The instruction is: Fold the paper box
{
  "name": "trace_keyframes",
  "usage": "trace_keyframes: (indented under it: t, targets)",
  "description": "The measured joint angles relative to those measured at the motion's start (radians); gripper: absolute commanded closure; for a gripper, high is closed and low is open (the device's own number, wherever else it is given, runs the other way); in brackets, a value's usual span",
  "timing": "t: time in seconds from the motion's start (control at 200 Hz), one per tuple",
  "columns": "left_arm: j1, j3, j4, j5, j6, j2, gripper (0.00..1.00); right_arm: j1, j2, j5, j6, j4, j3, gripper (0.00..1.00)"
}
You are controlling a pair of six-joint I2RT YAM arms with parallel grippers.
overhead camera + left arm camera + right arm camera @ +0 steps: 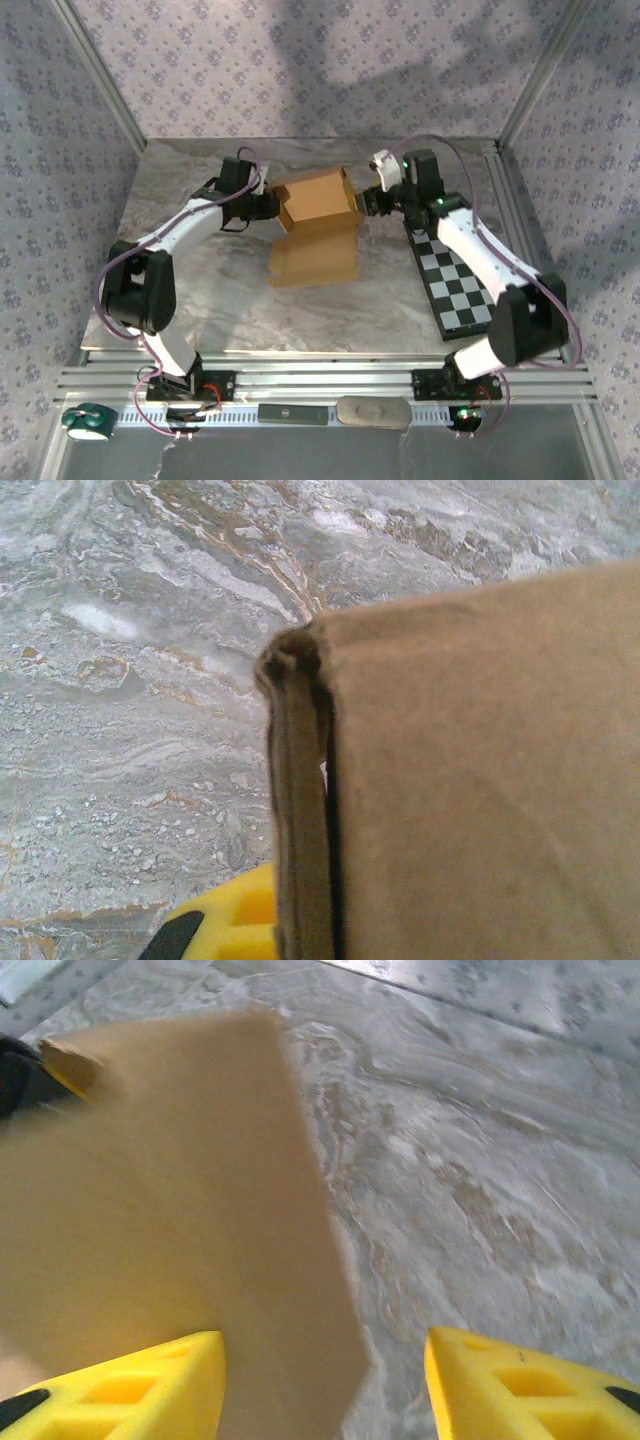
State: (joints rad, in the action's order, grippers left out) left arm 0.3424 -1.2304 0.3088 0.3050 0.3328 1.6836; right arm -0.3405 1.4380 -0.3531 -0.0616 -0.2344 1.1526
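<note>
The top view shows the marbled surface [250,300] carrying the partly folded paper box [315,220] at centre, between both arms. The left wrist view shows the left gripper [267,207] closed on the box's doubled left edge. The right wrist view shows the right gripper [322,1340] half open, a panel edge lying between its fingers, unclamped.
</note>
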Motion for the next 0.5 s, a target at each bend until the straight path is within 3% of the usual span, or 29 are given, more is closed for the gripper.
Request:
trace_keyframes:
  t: [0.165, 0.39, 0.5]
  targets:
    - [-0.002, 0.045, -0.051, -0.020, 0.047, -0.026, 1.00, -0.009, -0.167, 0.059, 0.122, 0.097, -0.206, 0.41]
    - [-0.004, 0.051, -0.062, -0.083, 0.063, -0.060, 1.00, -0.120, -0.214, 0.143, 0.261, 0.173, -0.301, 0.38]
    - [-0.004, 0.070, -0.083, -0.117, 0.082, -0.080, 1.00, -0.172, -0.280, 0.188, 0.359, 0.201, -0.320, 0.46]
